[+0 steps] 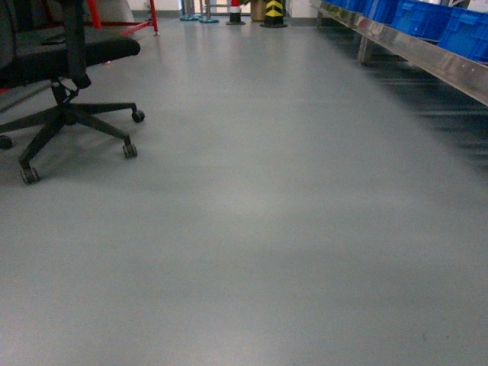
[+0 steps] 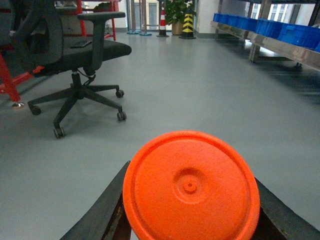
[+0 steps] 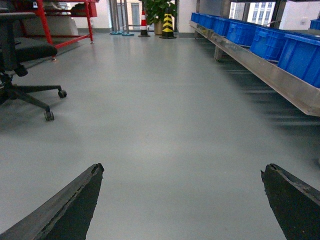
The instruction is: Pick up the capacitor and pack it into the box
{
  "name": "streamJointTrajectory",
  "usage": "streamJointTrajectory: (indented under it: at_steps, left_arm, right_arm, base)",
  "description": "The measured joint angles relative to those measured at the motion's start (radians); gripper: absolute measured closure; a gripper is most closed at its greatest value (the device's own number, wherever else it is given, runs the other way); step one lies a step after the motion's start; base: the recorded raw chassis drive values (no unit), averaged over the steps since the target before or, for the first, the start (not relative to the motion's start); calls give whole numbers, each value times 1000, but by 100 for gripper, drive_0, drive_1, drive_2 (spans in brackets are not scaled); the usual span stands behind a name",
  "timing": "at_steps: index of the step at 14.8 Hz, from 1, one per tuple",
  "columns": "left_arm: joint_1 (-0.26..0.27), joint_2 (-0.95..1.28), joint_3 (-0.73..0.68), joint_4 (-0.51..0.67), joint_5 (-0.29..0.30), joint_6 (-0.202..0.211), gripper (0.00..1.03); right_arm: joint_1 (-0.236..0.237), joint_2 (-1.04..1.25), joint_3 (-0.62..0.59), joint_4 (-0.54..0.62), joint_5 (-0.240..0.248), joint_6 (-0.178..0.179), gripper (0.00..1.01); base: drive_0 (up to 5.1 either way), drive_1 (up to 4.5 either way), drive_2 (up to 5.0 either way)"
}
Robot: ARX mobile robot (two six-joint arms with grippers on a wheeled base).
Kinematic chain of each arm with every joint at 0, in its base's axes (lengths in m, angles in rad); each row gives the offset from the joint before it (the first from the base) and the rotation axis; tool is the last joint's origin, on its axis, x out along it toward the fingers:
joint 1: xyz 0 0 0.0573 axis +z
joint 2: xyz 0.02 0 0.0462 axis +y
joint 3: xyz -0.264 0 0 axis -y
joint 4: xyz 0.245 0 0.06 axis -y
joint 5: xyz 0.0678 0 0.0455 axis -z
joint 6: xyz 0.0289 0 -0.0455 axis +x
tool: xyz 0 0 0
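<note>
Left wrist view: your left gripper pinched the capacitor, its flat orange top facing the camera, axis pointing toward it. Your right gripper was spread wide.

At the lower centre of the left wrist view, the small round orange-topped plastic capacitor is a uniform bright orange, flanked by the matt black fingers of the left end effector. The right end effector shows the same dull black at the lower corners. The smooth floor is pale grey-green. The swivel office chair, upper left, is black. Blue plastic bins line the upper right. A black-and-yellow chevron post stands at top centre beside a red-and-white traffic cone.
</note>
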Motion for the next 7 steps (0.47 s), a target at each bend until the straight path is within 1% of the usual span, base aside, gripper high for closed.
streamJointTrajectory:
  at_steps: [7]
  left_arm:
    - [0, 0, 0, -1, 3, 0, 58]
  right_arm:
    - [0, 0, 0, 0, 0, 0, 3]
  base:
    - [-495, 250, 250]
